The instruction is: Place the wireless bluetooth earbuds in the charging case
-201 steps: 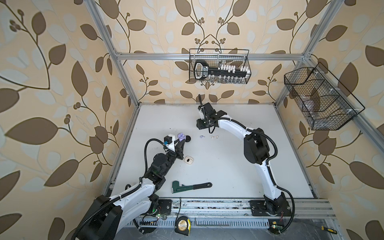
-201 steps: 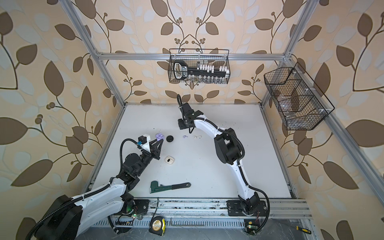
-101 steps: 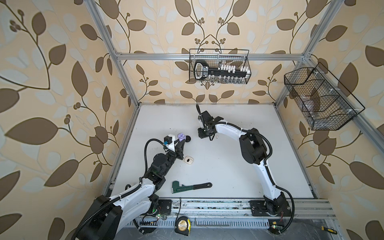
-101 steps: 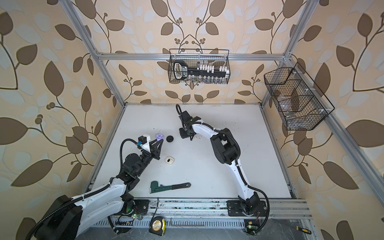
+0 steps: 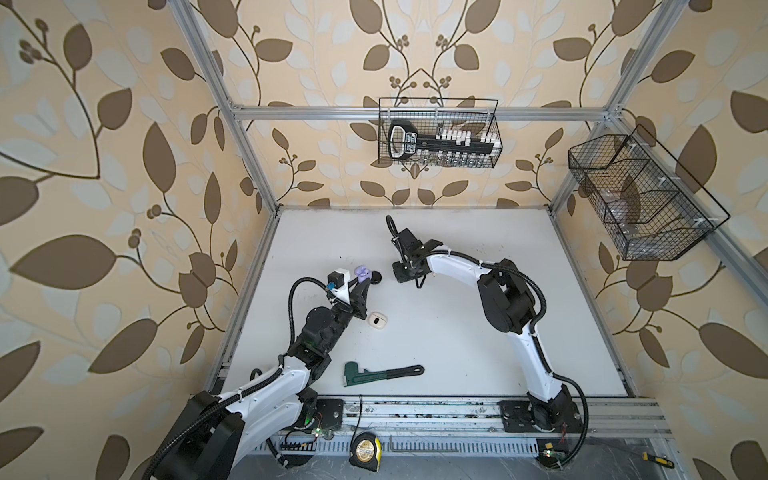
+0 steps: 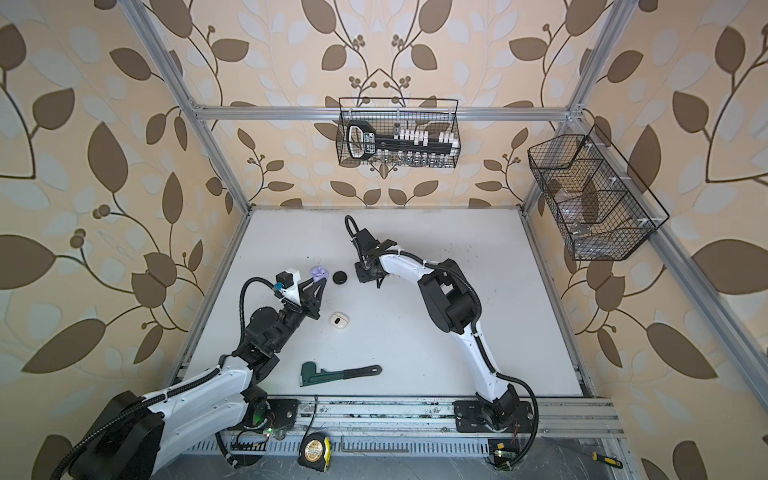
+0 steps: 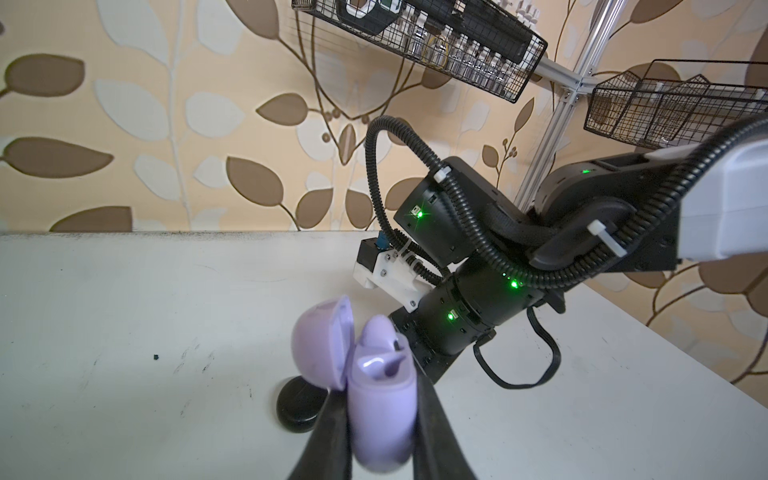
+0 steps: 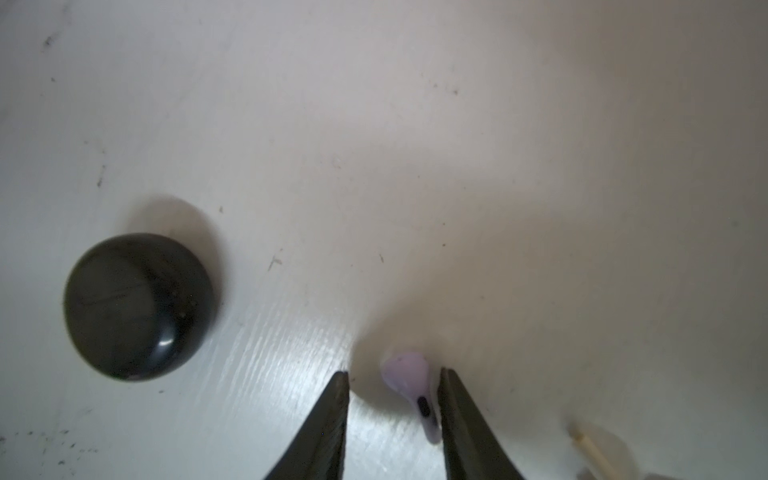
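In both top views my left end effector [image 5: 362,281] clenches the lilac charging case [image 5: 362,272] over the surface [image 5: 457,332]. The left wrist view adds its lid [image 7: 320,345], open. Only the right wrist view shows the lilac earbud [image 8: 409,380], lying between the parted jaws of my right end effector [image 8: 395,374], near the black case [image 8: 139,305]. A second ago that arm hung farther back.

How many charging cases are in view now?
3. Lilac case, lid open, gripped in the left tool; black case on the table beside it; white case toward the green pipe wrench. Another could be hidden.
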